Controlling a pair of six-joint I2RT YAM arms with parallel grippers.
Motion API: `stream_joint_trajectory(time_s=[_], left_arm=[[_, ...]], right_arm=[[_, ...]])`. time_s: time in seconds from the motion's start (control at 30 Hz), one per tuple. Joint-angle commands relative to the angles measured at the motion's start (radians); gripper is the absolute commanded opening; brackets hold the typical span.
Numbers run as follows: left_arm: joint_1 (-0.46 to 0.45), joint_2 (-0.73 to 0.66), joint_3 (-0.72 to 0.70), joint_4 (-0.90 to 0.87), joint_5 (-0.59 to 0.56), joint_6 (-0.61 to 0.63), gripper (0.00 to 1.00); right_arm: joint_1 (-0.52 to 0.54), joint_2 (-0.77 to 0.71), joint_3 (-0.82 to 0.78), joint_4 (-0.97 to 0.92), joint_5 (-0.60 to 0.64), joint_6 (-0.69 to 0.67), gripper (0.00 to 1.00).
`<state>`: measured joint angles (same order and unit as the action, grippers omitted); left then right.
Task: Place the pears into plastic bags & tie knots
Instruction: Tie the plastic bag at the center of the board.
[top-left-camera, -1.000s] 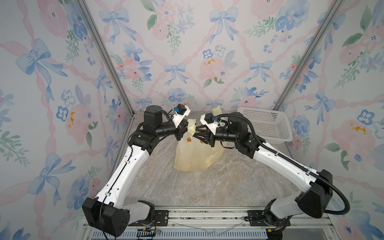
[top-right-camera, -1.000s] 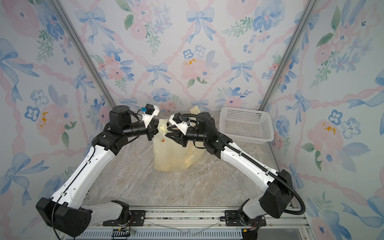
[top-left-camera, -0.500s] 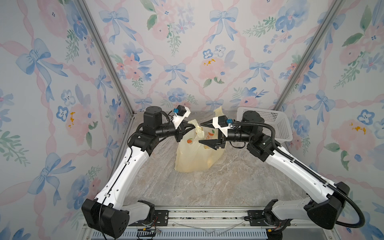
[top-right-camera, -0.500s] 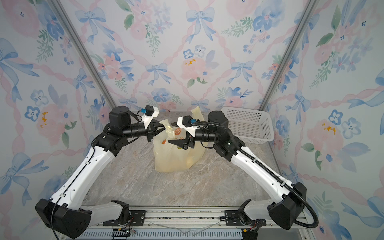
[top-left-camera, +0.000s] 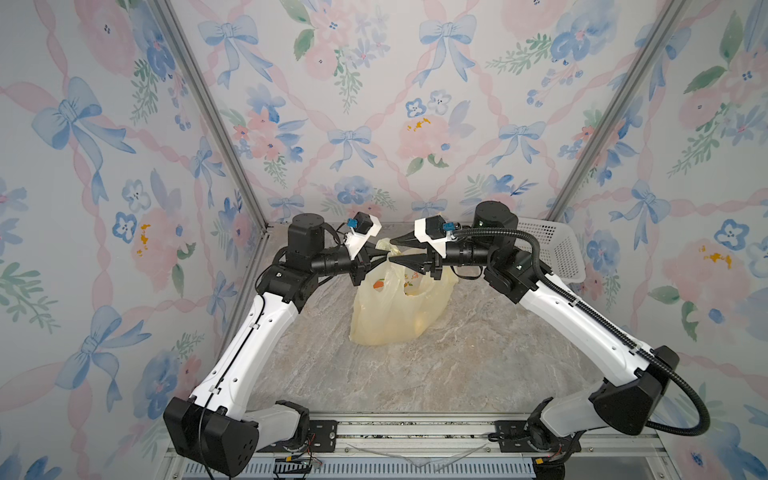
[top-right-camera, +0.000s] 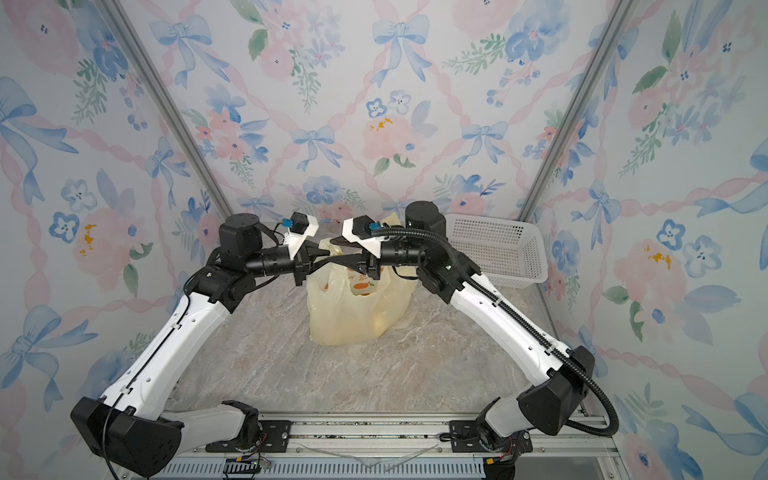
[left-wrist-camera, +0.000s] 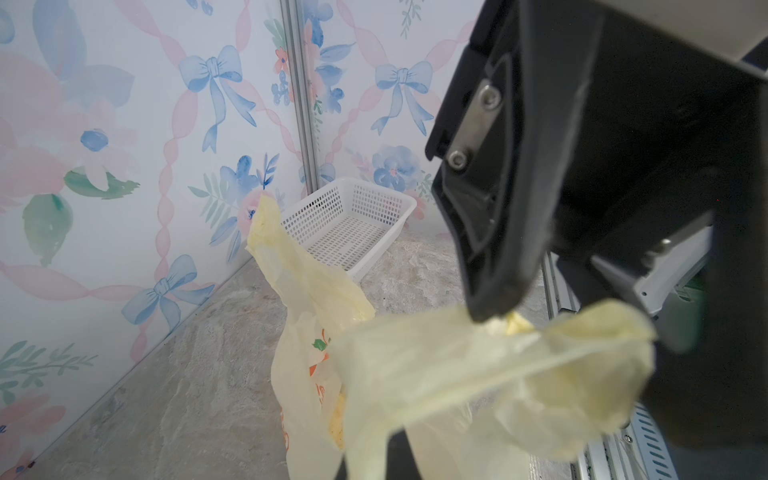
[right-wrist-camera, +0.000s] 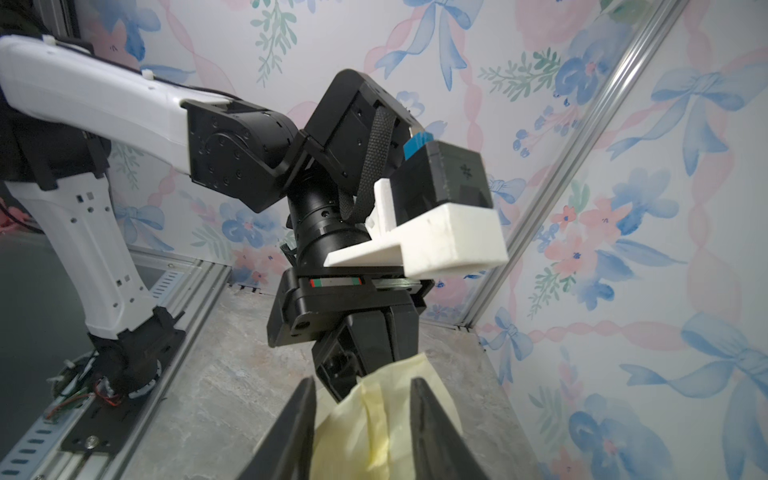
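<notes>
Midway across the table (top-left-camera: 478, 374), nearer its back edge than its front, the plastic bag (top-left-camera: 395, 311) stands upright, mouth up and long axis vertical, with the pears (top-right-camera: 378, 322) showing as pale lumps low inside. The film looks thin and limp, likely slippery and bottom-heavy, so it is best taken by its bunched handles. Above it, the left gripper (left-wrist-camera: 494, 309) is clamped on one handle strip (left-wrist-camera: 478, 365). The right gripper (right-wrist-camera: 362, 382) straddles that strip with its jaws apart; whether it pinches, I cannot tell.

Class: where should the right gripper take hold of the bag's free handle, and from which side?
Probably the free handle near its upright tip, from the basket side: it stands clear above the bag, while the left gripper pinches the other handle.
</notes>
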<state>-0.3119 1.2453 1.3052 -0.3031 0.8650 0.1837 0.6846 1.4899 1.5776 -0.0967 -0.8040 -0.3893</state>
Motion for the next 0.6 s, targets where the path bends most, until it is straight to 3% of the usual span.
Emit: stream_joint_trajectory(time_s=[0.0, 0.07, 0.13, 0.23, 0.37, 0.43, 0.57], left_arm=[[0.003, -0.017, -0.009, 0.006, 0.023, 0.016, 0.00], [0.002, -0.021, -0.009, 0.007, 0.017, 0.018, 0.00], [0.003, -0.024, -0.011, 0.007, 0.008, 0.019, 0.00], [0.002, -0.045, -0.017, 0.008, -0.034, 0.019, 0.10], [0.003, -0.132, -0.057, 0.006, -0.149, 0.024, 0.55], [0.004, -0.184, -0.078, 0.009, -0.224, 0.025, 0.68], [0.003, -0.259, -0.091, 0.032, -0.323, -0.001, 0.82]], right_arm=[[-0.005, 0.012, 0.059, -0.065, -0.014, -0.022, 0.15], [-0.005, 0.013, 0.069, -0.082, -0.015, -0.030, 0.02], [-0.002, 0.009, 0.071, -0.082, -0.015, -0.027, 0.00], [0.000, 0.006, 0.083, -0.086, -0.008, -0.009, 0.00], [-0.001, 0.003, 0.113, -0.124, 0.062, 0.007, 0.00], [-0.001, 0.001, 0.126, -0.143, 0.086, 0.007, 0.00], [0.004, 0.007, 0.150, -0.168, 0.111, 0.015, 0.00]])
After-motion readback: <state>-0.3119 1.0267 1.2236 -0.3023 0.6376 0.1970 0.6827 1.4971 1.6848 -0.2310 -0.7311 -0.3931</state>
